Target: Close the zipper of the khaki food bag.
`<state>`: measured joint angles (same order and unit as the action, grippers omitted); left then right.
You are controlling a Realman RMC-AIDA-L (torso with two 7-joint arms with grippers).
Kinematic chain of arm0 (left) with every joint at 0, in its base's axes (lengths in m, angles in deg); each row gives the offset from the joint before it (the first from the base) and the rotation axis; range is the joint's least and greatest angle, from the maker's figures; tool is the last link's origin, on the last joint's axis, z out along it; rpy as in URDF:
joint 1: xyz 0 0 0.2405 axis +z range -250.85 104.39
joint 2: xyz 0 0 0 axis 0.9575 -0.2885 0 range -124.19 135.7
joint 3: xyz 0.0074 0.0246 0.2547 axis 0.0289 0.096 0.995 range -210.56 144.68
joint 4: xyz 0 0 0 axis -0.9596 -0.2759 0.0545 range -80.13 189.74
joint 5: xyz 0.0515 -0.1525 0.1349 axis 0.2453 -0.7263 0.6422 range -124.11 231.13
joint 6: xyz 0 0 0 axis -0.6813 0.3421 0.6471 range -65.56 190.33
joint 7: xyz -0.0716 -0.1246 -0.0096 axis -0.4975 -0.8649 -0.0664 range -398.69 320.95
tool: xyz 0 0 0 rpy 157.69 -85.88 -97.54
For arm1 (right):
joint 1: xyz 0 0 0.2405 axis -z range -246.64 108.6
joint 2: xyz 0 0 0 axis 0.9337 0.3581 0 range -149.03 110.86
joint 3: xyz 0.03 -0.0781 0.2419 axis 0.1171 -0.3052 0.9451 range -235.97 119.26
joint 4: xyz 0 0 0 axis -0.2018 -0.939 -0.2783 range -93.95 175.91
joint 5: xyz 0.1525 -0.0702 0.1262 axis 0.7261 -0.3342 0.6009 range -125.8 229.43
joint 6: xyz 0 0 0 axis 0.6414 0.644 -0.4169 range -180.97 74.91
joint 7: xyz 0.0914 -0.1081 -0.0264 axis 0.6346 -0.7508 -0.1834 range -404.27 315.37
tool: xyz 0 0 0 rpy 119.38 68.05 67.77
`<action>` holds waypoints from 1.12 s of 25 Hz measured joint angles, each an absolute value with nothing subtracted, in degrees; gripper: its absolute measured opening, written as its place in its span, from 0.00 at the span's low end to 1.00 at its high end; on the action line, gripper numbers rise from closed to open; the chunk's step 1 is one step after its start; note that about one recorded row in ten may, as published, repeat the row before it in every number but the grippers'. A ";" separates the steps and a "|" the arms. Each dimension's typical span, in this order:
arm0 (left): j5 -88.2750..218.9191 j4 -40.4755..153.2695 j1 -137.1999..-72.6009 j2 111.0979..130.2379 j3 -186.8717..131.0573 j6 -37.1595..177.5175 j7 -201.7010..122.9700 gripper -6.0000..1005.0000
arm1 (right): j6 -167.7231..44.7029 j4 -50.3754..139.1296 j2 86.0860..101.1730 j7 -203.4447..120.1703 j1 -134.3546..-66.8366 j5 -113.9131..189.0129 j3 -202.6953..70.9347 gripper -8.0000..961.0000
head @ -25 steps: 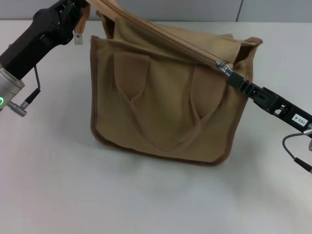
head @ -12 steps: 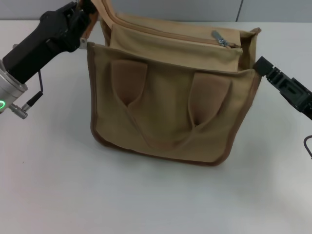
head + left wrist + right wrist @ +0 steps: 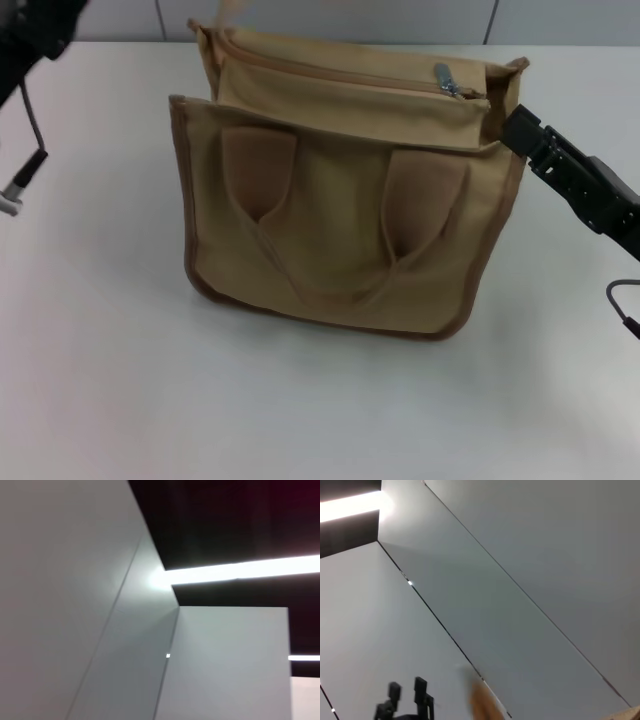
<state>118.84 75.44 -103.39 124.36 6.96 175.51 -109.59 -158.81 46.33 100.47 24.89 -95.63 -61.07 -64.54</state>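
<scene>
Now zipper [image 3: 350,78] runs across bag [image 3: 340,230] top, pull tab [image 3: 444,78] at right end, nearest right gripper [image 3: 520,130]; grip state unclear, holding nothing visible.

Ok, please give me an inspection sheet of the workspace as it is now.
Surface: white table, bare near the bag.
Job's things: boxy tan canvas food bag upright; its zipper looks closed, silver pull tab at the right end.
Clutter: nothing seen.
Grippers: black right gripper beside the bag's right top corner; left arm at the upper left edge, gripper out of view.
Cables: thin black cables hang by both arms.
Surroundings: grey wall panels.
</scene>
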 joint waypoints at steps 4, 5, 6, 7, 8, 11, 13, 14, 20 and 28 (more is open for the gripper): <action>119.16 77.00 -102.65 124.33 11.90 175.96 -109.68 0.43 | -159.86 45.31 100.49 19.70 -95.59 -61.33 -64.78 0.61; 120.36 77.17 -102.18 124.24 14.37 175.63 -108.33 0.47 | -160.70 45.22 100.48 17.83 -95.52 -61.62 -65.00 0.61; 122.65 77.69 -101.44 123.94 16.79 175.17 -106.49 0.51 | -161.70 45.24 100.43 15.93 -95.42 -62.13 -65.54 0.61; 126.18 78.57 -100.40 123.60 18.94 174.73 -104.01 0.54 | -163.40 45.50 100.31 12.93 -95.34 -63.37 -67.18 0.61; 127.79 79.13 -99.73 123.48 19.45 174.63 -103.01 0.58 | -163.40 45.50 100.31 12.93 -95.34 -63.37 -67.18 0.61; 137.25 82.78 -95.68 123.22 20.30 174.36 -96.43 0.68 | -165.39 46.01 100.18 7.63 -94.89 -64.76 -70.91 0.62; 140.55 84.32 -92.71 123.29 20.10 173.87 -92.24 0.70 | -166.51 46.19 100.16 3.02 -94.12 -64.87 -73.30 0.62; 141.62 84.78 -91.37 123.27 20.04 173.39 -90.14 0.72 | -166.92 46.25 100.18 0.84 -93.73 -64.88 -74.85 0.62; 144.42 84.46 -87.36 122.52 20.33 170.50 -85.96 0.78 | -165.60 47.67 100.23 -1.20 -93.70 -64.91 -83.50 0.62; 149.35 84.42 -86.93 122.21 20.07 171.04 -86.54 0.78 | -160.07 47.20 100.47 -1.22 -94.40 -64.91 -89.01 0.77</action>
<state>149.35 84.42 -86.93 122.21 20.07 171.04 -86.54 -160.07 47.20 100.47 -1.22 -94.40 -64.91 -89.01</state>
